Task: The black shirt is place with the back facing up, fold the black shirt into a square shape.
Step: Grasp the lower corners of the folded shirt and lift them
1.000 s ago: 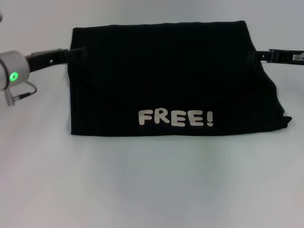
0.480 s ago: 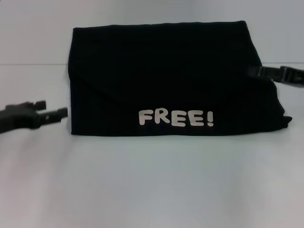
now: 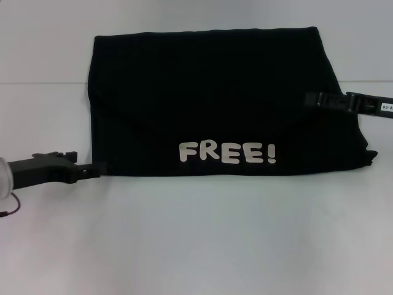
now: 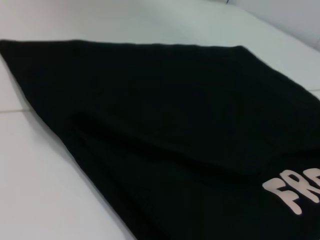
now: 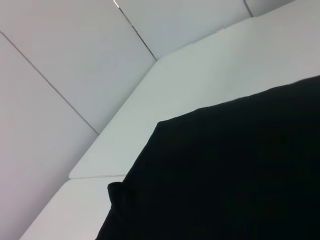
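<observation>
Shirt [image 3: 215, 98], one; end effectors, two.

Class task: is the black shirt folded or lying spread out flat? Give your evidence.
Folded. The black shirt forms a compact block with no sleeves sticking out, a layered flap edge runs diagonally across it, and the "FREE!" lettering faces up.

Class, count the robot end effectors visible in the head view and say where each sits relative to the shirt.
2. The left end effector is at the near left corner of the black shirt. The right end effector reaches over the shirt's right edge, about midway up. None appears hidden.
</observation>
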